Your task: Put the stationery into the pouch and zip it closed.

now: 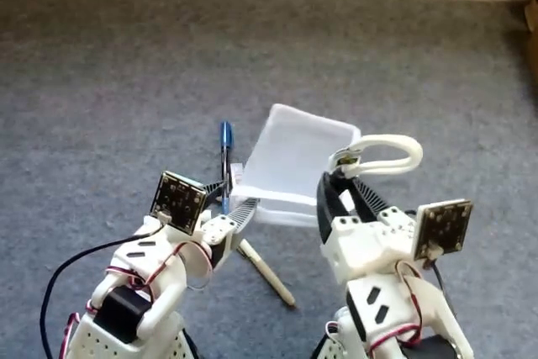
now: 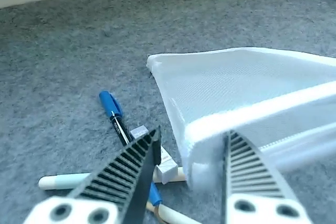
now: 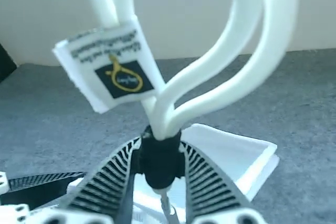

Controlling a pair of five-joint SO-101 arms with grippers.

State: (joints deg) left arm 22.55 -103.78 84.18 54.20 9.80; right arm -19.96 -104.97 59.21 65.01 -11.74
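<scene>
Pouch (image 1: 298, 157) (image 2: 252, 87) (image 3: 231, 150): white mesh, and I see it lying mid-surface (image 1: 126, 65) on the grey cover, in front of both arms.
Left gripper (image 1: 239, 203) (image 2: 193, 135): my jaws stand open here, with the pouch's near corner and its thick rim between them.
Right gripper (image 1: 343, 176) (image 3: 160, 148): jaws clamped on the black end of the strap (image 1: 415, 155) (image 3: 210, 77). The white loop rises above them at the pouch's right side.
Tag (image 3: 107, 69): I see it hanging from the strap, close above the jaws.
Blue pen (image 1: 225, 149) (image 2: 113, 109): on the surface just beside the pouch's left edge, outside it.
Cream pen (image 1: 265, 271) (image 2: 68, 181): on the surface by the left arm, outside the pouch.
Eraser (image 2: 160, 158): small white block lying against the pens.
</scene>
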